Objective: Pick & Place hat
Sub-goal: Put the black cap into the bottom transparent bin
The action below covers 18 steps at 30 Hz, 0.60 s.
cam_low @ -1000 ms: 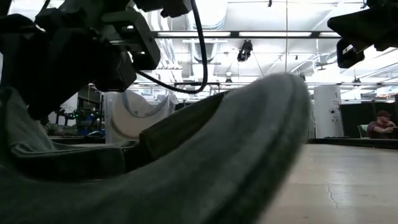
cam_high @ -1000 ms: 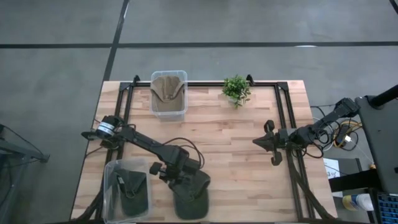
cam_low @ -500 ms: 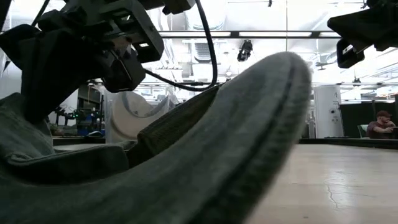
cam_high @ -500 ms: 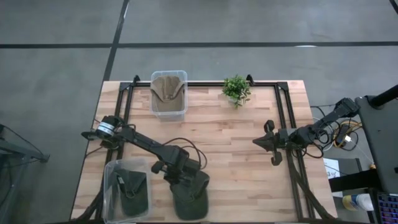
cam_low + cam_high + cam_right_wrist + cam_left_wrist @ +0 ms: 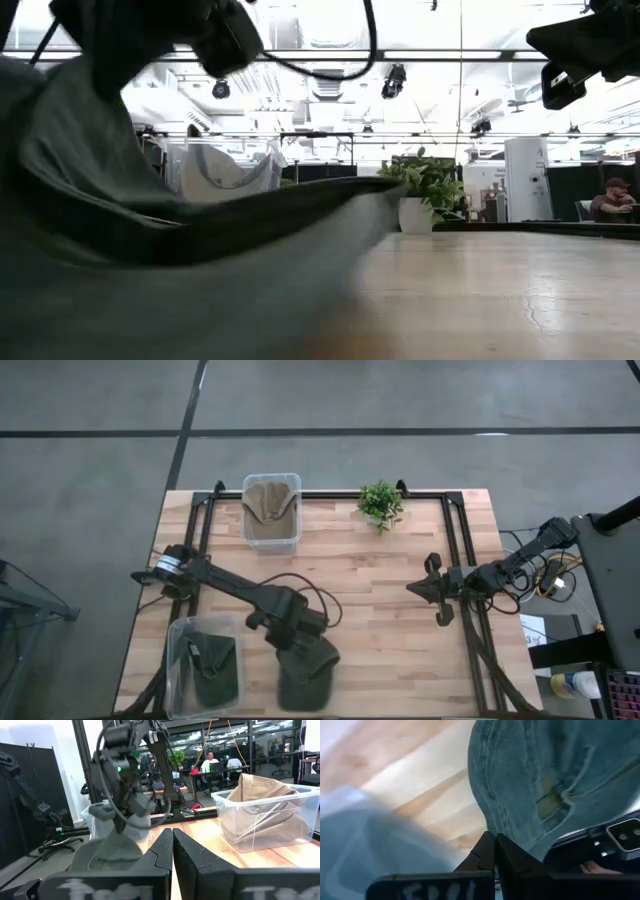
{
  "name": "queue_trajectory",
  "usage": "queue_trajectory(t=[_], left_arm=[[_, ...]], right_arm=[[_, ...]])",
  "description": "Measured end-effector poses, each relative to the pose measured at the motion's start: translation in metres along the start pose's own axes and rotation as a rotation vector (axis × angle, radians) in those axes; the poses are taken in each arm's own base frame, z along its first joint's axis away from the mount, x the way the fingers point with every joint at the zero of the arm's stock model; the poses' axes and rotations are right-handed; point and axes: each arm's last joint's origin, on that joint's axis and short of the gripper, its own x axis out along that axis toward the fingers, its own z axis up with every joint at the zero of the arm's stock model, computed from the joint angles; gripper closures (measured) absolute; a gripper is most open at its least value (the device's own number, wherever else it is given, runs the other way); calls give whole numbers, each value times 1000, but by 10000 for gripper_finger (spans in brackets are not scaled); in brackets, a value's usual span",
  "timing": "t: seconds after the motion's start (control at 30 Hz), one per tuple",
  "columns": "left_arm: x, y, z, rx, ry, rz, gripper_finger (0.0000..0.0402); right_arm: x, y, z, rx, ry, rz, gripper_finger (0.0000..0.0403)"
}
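The dark olive-green fabric cap [image 5: 305,682] lies on the light wooden slatted table [image 5: 380,595], at its near edge, just beside the clear plastic bin [image 5: 205,665] that holds another dark green cap [image 5: 213,660]. The left gripper [image 5: 292,645] sits over the rear part of the cap on the table, and the left wrist view shows its two dark fingers [image 5: 492,855] pressed together with the cap's fabric [image 5: 520,790] at their tips, so it is clenched on the cap. In the low view the cap's cloth [image 5: 150,290] fills the near foreground, one side drawn upward toward the arm above, the brim edge running low across the table.

The right gripper [image 5: 432,590] waits well apart on the right side of the table; its fingers [image 5: 172,850] are closed together with nothing between them (seen in its own wrist view).

A second clear plastic bin [image 5: 272,512] with a tan cap [image 5: 270,505] stands at the far edge. A small green potted plant [image 5: 381,503] stands near it. People sit in the room beyond the table.
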Motion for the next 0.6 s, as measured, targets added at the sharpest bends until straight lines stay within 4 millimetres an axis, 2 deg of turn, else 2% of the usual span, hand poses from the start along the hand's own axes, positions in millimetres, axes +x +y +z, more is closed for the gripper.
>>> queue_trajectory(t=[0.23, 0.6], left_arm=[[-42, 3, -13, 15, -54, 90, 401], [-95, 1, -18, 20, -178, 18, 401]], right_arm=[[0, 0, 0, 0, 0, 0, 394], [0, 0, 0, 0, 0, 0, 394]])
